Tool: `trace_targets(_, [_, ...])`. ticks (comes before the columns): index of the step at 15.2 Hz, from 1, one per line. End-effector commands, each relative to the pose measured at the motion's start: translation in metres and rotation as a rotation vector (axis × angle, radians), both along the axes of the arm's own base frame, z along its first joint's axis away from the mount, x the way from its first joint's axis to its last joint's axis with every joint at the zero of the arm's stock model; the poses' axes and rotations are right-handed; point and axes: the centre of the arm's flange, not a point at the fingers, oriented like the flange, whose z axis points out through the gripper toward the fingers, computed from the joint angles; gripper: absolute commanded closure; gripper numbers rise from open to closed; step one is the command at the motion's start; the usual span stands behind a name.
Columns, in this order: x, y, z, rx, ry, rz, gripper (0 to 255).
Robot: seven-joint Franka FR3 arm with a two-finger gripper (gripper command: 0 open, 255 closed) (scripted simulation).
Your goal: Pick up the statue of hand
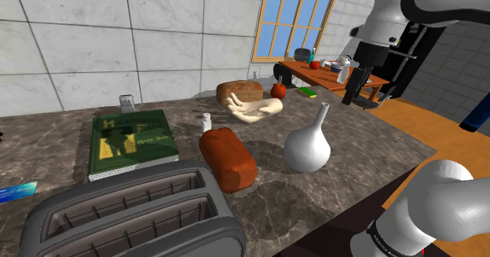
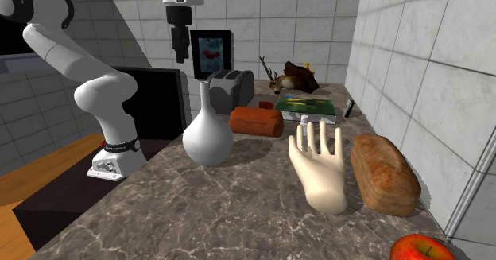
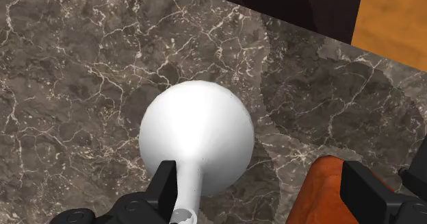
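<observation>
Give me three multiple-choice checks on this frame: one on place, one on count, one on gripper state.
1. Where is the hand statue?
A) in mid-air
B) on the counter, beside the brown loaf
C) off the counter

2. How many bread loaves are on the counter?
A) one
B) two
C) four

3. The gripper is:
A) shut on the statue
B) shut on nothing
C) open, above the white vase

Key:
1B: the statue rests on the marble next to that loaf.
2B: there is the brown loaf by the wall, plus a reddish loaf nearer the vase.
3C: the wrist view shows the fingers apart over the vase.

text: none legible | base band (image 2: pixel 119 147) on arm: white lettering, perhaps, unreadable
</observation>
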Motion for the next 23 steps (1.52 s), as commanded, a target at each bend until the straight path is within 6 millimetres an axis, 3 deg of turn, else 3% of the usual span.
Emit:
trace_targets(1, [0.0,0.0,0.0,0.0,0.0,0.0,0])
trace_targets(12, [0.139,0.002,-0.063,-0.012,0.068,-0.291,0])
trace_targets(23, [0.269,-0.037,-0.135,-0.023,0.136,-0.581,0])
